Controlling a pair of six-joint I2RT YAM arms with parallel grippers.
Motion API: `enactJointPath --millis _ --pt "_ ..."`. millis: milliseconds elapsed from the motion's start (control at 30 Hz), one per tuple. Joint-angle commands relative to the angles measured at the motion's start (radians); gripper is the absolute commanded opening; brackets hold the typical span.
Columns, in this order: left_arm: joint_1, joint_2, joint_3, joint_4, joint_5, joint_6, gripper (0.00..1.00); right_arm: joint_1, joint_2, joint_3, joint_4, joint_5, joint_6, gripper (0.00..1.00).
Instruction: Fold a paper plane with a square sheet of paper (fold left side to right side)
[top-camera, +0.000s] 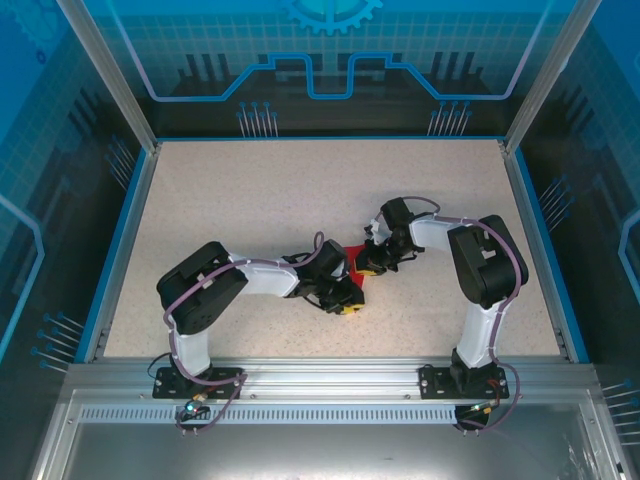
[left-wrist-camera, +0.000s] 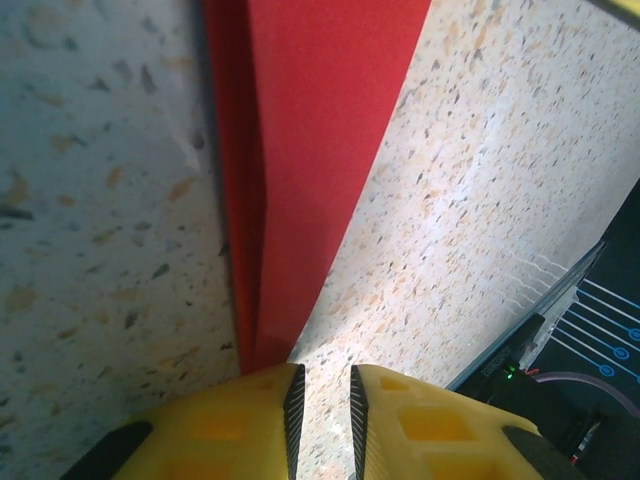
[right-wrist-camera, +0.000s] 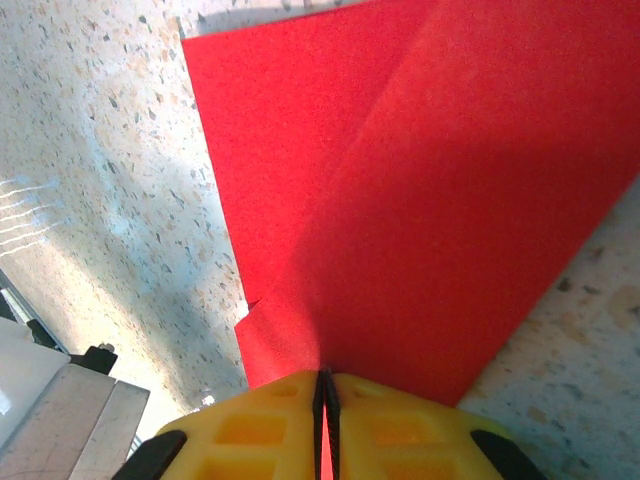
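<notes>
From above, the two arms meet near the middle of the desk (top-camera: 250, 200), and the red sheet of paper (top-camera: 357, 252) lies between the left gripper (top-camera: 347, 303) and the right gripper (top-camera: 372, 265). Little of it shows past them, so it is already much smaller than a flat square. In the left wrist view the sheet of paper (left-wrist-camera: 310, 150) runs as a long, narrow strip with a lengthwise crease, tapering to a point just ahead of the left gripper (left-wrist-camera: 322, 385). That gripper's jaws stand a narrow gap apart with bare desk showing between them, so it seems to hold nothing, the point lying against one finger. In the right wrist view the right gripper (right-wrist-camera: 325, 380) is nearly shut and presses down on the sheet of paper (right-wrist-camera: 450, 200), a red sliver showing between its fingers, and one flap lies slanted over another layer. I judge the early folds done and the shape nearing a dart, with the last side-to-side fold and flattening not yet finished.
</notes>
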Motion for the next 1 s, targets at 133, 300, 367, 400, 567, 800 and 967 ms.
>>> enactJointPath --millis 133,300,367,400,567,800,967 --pt "-0.036 -0.026 -0.035 -0.19 0.004 0.016 0.23 0.006 0.045 0.003 -0.033 0.092 -0.016 0.14" --pt "-0.043 -0.047 -0.019 -0.217 -0.011 0.032 0.23 0.006 0.044 -0.001 -0.032 0.091 -0.016 0.14" --pt "-0.042 -0.066 -0.018 -0.206 -0.017 0.032 0.23 0.006 0.043 -0.002 -0.032 0.089 -0.015 0.14" --pt "-0.042 -0.079 -0.016 -0.205 -0.021 0.033 0.23 0.006 0.043 -0.003 -0.032 0.09 -0.014 0.14" --pt "-0.037 -0.134 0.025 -0.216 -0.051 0.059 0.24 0.005 0.039 -0.001 -0.035 0.088 -0.014 0.14" --pt "-0.014 -0.111 0.114 -0.252 -0.049 0.112 0.25 0.006 0.033 -0.001 -0.036 0.087 -0.013 0.14" --pt "0.008 -0.039 0.158 -0.246 -0.043 0.122 0.25 0.006 0.031 -0.002 -0.038 0.083 -0.015 0.14"
